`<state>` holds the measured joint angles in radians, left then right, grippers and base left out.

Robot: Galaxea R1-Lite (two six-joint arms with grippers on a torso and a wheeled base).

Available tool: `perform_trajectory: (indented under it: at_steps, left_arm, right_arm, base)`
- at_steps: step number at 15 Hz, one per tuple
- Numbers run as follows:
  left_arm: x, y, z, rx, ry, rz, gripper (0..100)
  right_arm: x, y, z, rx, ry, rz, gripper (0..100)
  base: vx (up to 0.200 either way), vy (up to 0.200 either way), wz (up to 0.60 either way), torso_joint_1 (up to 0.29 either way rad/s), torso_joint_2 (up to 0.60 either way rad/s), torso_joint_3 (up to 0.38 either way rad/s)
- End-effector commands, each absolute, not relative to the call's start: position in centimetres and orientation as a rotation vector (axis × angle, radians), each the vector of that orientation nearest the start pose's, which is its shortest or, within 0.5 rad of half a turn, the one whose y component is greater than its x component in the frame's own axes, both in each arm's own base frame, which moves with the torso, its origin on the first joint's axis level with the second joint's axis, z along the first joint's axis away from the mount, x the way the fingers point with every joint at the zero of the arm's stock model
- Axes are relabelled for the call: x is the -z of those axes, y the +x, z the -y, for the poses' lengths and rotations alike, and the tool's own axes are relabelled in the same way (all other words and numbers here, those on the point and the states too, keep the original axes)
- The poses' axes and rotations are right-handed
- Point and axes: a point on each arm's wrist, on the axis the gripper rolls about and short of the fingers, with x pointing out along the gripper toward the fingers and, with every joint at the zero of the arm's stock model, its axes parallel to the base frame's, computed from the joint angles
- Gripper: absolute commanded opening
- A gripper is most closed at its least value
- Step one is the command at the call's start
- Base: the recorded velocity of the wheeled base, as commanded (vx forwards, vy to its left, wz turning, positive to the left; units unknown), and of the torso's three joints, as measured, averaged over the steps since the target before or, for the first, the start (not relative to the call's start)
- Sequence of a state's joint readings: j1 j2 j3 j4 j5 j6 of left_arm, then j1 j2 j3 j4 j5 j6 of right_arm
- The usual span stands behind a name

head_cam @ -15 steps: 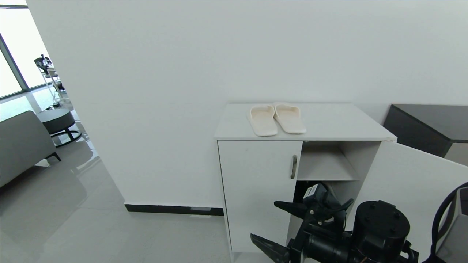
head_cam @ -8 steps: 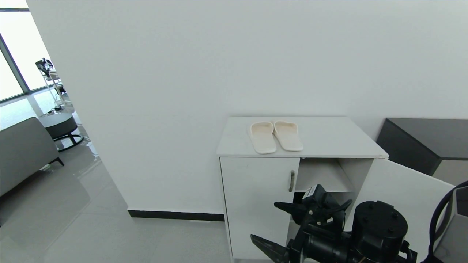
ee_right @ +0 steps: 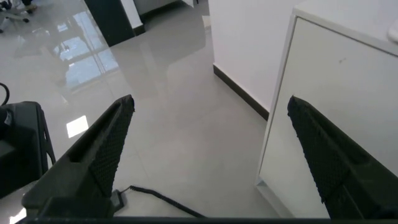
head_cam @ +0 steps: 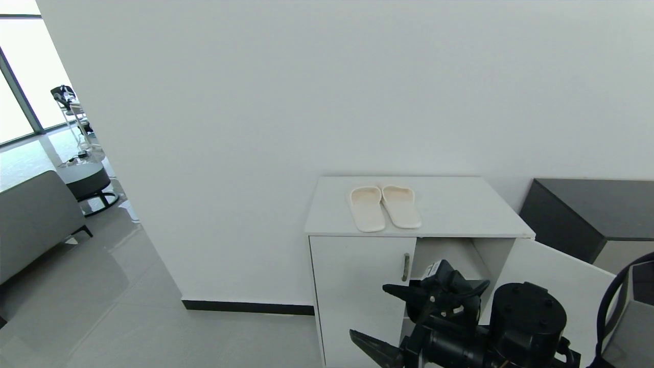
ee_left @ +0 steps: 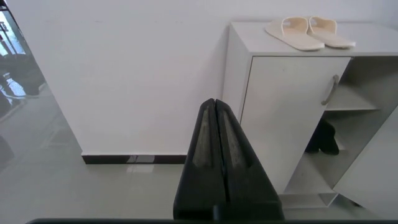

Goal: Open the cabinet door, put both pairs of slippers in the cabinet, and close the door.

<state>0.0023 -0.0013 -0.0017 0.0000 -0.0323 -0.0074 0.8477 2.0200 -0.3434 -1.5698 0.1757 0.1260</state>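
Right wrist view, fingers: the fingers [ee_right: 99,155] of the right gripper [ee_right: 210,102] are spread wide, and nothing is held between them.
Left fingers: the fingers [ee_left: 205,137] of the left gripper [ee_left: 216,143] are pressed together pad to pad, and nothing is gripped.
Change: over the last second the whole head view has shifted. The cabinet [head_cam: 460,204], the wall [head_cam: 255,128] and the sofa [head_cam: 36,214] are all seen lower, and the cabinet is seen smaller. This is judged to be a camera move, probably the robot drawing back, and no object is taken to have moved. The right gripper's place in the picture is unchanged.
Meaning for the task: no approach to the slippers has been made, and room for the next reach is probably being gained.
Right arm: it is held low before the open side of the cabinet, with the gripper pointed left across the front of the closed door.
Left arm: it is held out to the left and aimed at the wall beside the closed door [head_cam: 357,291].
Slippers: the pale slippers [head_cam: 384,207] lie side by side on the cabinet top, untouched.
Open door: the open door [head_cam: 557,276] is swung out to the right.
Lower compartment: a dark shape [ee_left: 322,138] is seen there, possibly the other pair, though this cannot be told.
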Motion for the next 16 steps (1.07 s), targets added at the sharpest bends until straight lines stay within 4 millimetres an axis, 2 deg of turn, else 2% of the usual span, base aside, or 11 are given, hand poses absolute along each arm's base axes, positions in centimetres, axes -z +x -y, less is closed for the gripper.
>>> perform_trajectory:
  at_steps: [1, 5, 7, 9, 11, 13, 16]
  left_arm:
    - [-7.6, -2.3, 0.1, 0.029, -0.008, 0.001, 0]
    - [-7.6, -2.3, 0.1, 0.029, -0.009, 0.001, 0]
    - [-7.6, -2.3, 0.1, 0.029, -0.008, 0.001, 0]
    - [-7.6, -2.3, 0.1, 0.029, -0.006, 0.001, 0]
    - [-7.6, -2.3, 0.1, 0.029, 0.0, 0.002, 0]
    - [-7.6, -2.3, 0.1, 0.029, 0.002, 0.002, 0]
    - [-7.6, -2.3, 0.1, 0.029, 0.002, 0.0, 0]
  right_arm:
    - [-7.8, 18.8, -21.9, -1.015, 0.078, -0.169, 100]
    - [-7.0, 18.9, -22.0, -1.015, 0.03, -0.174, 100]
    - [-6.3, 19.7, -22.0, -0.974, -0.013, -0.165, 100]
    - [-7.2, 20.9, -22.9, -0.857, 0.001, -0.099, 100]
    - [-8.7, 25.1, -24.4, -0.431, -0.043, -0.188, 100]
    - [-9.7, 25.7, -24.8, -0.368, 0.001, -0.244, 100]
    - [-9.4, 25.4, -24.5, -0.368, -0.005, -0.259, 100]
  base:
    - [0.0, 0.0, 0.0, 0.178, -0.37, -0.188]
    - [0.0, 0.0, 0.15, 0.162, -0.35, -0.174]
    - [0.0, 0.0, 0.0, 0.09, -0.2, -0.095]
    - [0.0, 0.0, 0.0, 0.0, 0.0, 0.0]
    - [0.0, 0.0, 0.0, 0.0, 0.0, 0.0]
    - [0.0, 0.0, 0.0, 0.0, 0.0, 0.0]
    - [0.0, 0.0, 0.0, 0.0, 0.0, 0.0]
